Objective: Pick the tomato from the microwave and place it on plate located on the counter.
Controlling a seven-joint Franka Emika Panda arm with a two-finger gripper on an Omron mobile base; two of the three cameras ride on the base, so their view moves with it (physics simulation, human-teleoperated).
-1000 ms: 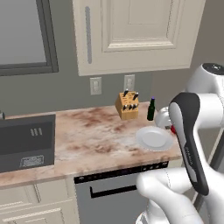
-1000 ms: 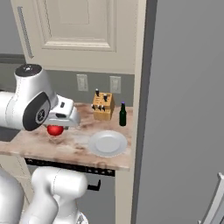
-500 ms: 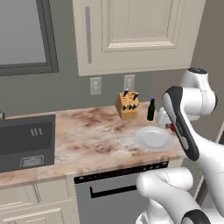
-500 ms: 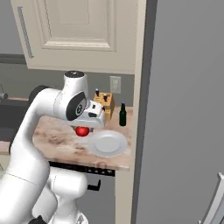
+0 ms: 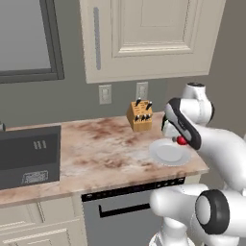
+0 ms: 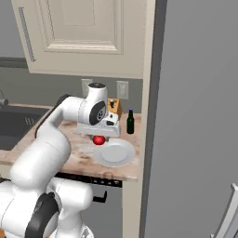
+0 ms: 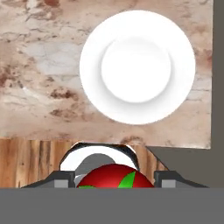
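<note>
My two-finger gripper (image 6: 99, 137) is clamped on the small red tomato (image 6: 98, 140), held above the round white plate's (image 6: 114, 152) near rim for release.

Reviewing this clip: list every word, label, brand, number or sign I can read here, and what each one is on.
No text is readable in any view.
Grey box on the counter: pale marks on its front, too blurred to read.
Green bottle: no label can be made out.
Knife block, plate, tomato: no markings.
</note>
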